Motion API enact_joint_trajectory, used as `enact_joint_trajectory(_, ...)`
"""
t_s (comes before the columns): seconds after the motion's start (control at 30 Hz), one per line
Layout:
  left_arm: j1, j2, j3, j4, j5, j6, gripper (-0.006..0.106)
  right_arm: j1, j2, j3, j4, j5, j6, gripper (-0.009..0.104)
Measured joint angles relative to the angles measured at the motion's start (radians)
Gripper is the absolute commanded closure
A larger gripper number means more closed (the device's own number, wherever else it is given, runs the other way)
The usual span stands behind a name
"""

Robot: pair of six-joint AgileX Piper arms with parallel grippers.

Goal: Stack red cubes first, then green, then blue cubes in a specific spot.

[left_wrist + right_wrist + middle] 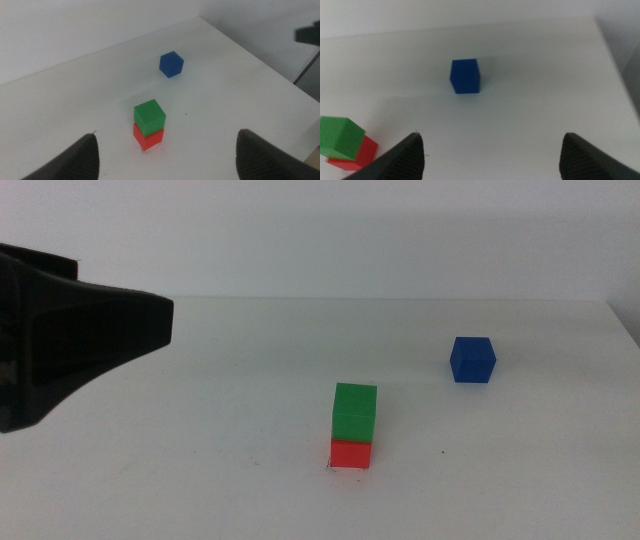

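Red cube (351,454) sits on the white surface (200,470) near the front, centre of the middle view, with a tiny black tick just off its near-left bottom corner. Green cube (355,412) is stacked directly on top of it, touching, slightly skewed relative to the red one (the wrist views show red peeking out along one side). Blue cube (472,360) stands alone, farther back and to the right, well apart from the stack, flat on the surface.

Left claw (165,150) is released, jaws spread wide, holding nothing; its wrist view looks down at the stack between the jaws, with the blue cube beyond. In the middle view its dark body fills the left edge, raised above the surface and well left of the stack.

Right claw (492,152) is also released, jaws wide apart and empty. Its camera faces the blue cube, which lies ahead between the jaws, not touched. Stack shows off to one side there. Right arm itself is out of the middle view.
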Motion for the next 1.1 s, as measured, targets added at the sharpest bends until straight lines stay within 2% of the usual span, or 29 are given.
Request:
enact_joint_trajectory(0.1,0.0,0.0,0.0,0.0,-0.002,0.0,0.007,0.0,0.154,-0.088,0.06,0.001,0.0,0.002)
enact_joint_trajectory(0.23,0.0,0.0,0.0,0.0,-0.002,0.0,0.007,0.0,0.312,-0.113,0.144,-0.083,0.002,0.002)
enact_joint_trajectory(0.33,0.0,0.0,0.0,0.0,-0.002,0.0,0.007,0.0,0.421,-0.131,0.174,-0.116,-0.027,0.002)
enact_joint_trajectory(0.43,0.0,0.0,0.0,0.0,-0.002,0.0,0.007,0.007,0.544,-0.204,0.17,-0.114,-0.042,0.002)
enact_joint_trajectory(0.5,0.0,0.0,0.0,0.0,-0.002,0.0,0.007,0.029,0.629,-0.284,0.133,-0.092,-0.029,0.002)
enact_joint_trajectory(0.57,0.0,0.0,0.0,0.0,-0.002,0.0,0.007,0.066,0.73,-0.387,0.065,-0.057,0.019,0.002)
enact_joint_trajectory(0.7,0.0,0.0,0.0,0.0,-0.002,0.0,0.007,0.157,0.932,-0.586,-0.14,0.05,0.174,0.002)
enact_joint_trajectory(0.77,0.0,0.0,0.0,0.0,-0.002,0.0,0.007,0.194,1.034,-0.679,-0.204,0.102,0.223,0.002)
enact_joint_trajectory(0.87,0.0,0.0,0.0,0.0,-0.002,0.0,0.007,0.219,1.16,-0.793,-0.222,0.156,0.251,0.002)
enact_joint_trajectory(1.1,0.0,0.0,0.0,0.0,-0.002,0.0,0.007,0.223,1.364,-0.974,-0.217,0.181,0.275,0.004)
